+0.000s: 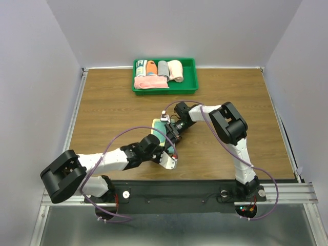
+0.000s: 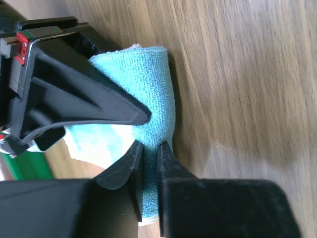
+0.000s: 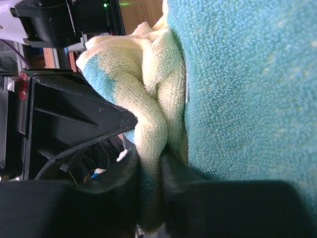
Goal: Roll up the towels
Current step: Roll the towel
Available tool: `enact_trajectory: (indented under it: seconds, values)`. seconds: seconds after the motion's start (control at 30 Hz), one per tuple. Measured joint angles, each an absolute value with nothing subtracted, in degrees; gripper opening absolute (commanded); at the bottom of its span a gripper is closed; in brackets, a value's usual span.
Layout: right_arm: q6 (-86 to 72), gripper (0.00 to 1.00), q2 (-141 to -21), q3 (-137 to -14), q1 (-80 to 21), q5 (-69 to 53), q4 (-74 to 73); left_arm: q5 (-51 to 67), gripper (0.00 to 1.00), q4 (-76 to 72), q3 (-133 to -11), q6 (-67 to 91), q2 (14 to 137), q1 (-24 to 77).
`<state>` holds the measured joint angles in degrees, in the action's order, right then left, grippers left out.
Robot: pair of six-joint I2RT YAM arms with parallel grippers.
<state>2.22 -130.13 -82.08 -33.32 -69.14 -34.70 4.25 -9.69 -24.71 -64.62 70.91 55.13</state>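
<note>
1. Left gripper [image 2: 150, 147], well on the near side of the green tray [image 1: 193, 83]: jaws squeezed almost together, and there's a fold of the teal towel [image 1: 159, 129] nipped right between the fingertips.
2. The teal towel lies on the wooden table [image 1: 246, 133], near side of the tray and roughly in line with the tray's middle, sandwiched between the two grippers. What shows of it is a narrow strip. Its long axis runs from the tray toward the arm bases, slanting a little. Both ends are partly covered by the grippers.
3. Right gripper [image 3: 149, 156], a bit nearer the tray than the left one: jaws narrow, clamped on the towel's bunched pale yellow edge.
4. Inside the tray, at its right end, sits a pale peach roll [image 1: 176, 70]. Its axis points from the tray's back wall to its front.
</note>
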Motion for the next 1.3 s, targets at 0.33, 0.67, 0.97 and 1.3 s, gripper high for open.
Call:
enact_trajectory:
  seconds: [0.33,0.67,0.97,1.3]
  values:
    - [1.43,0.61,-126.13,-87.77,-24.99,-59.07,-37.41,17.50,0.01,7.46,-38.74,-60.47,79.29,47.94]
    - [4.05,0.89,-108.97,-87.83,-13.96,-48.42,-37.01,37.19,0.00,25.65,-57.49,-60.53,95.39,36.12]
    - [13.54,0.81,-91.98,-77.52,-15.86,-46.98,-37.41,54.74,0.00,46.70,-75.59,-63.11,114.24,26.98]
    - [25.76,0.74,-89.30,-68.23,-35.29,-31.22,-32.27,61.49,0.00,61.95,-86.00,-64.73,125.64,23.55]
